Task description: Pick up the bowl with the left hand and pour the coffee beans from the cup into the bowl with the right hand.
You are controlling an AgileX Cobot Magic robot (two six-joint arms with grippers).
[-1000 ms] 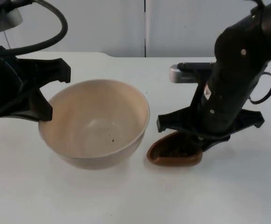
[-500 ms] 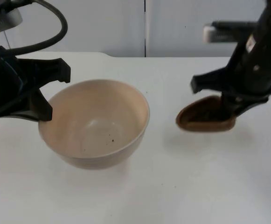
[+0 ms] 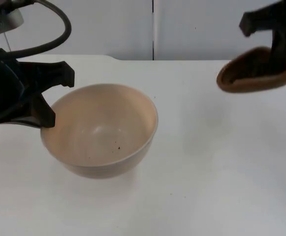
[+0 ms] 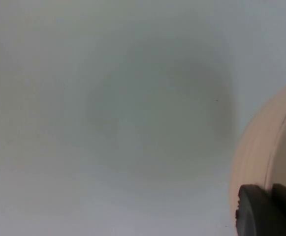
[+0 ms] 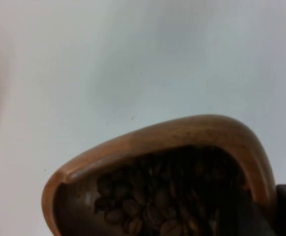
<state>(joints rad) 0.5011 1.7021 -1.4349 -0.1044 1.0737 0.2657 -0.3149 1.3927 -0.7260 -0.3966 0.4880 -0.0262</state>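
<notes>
A cream bowl point(image 3: 101, 128) sits left of the table's middle, with only a few dark specks point(image 3: 117, 146) inside. My left gripper point(image 3: 47, 118) is shut on the bowl's left rim. In the left wrist view one black fingertip point(image 4: 266, 211) lies against the bowl's wall point(image 4: 275, 147). A brown wooden cup point(image 3: 253, 71) hangs high at the far right, well apart from the bowl, and my right gripper point(image 3: 280, 54) is shut on it. In the right wrist view the cup point(image 5: 157, 142) is tilted and holds coffee beans point(image 5: 157, 201).
White table top point(image 3: 206, 172) stretches bare between the bowl and the cup and toward the front edge. The grey partition wall point(image 3: 133, 24) closes off the back.
My right gripper has carried the cup from beside the bowl's right side up and away to the far right. The bowl and the left arm have stayed put.
</notes>
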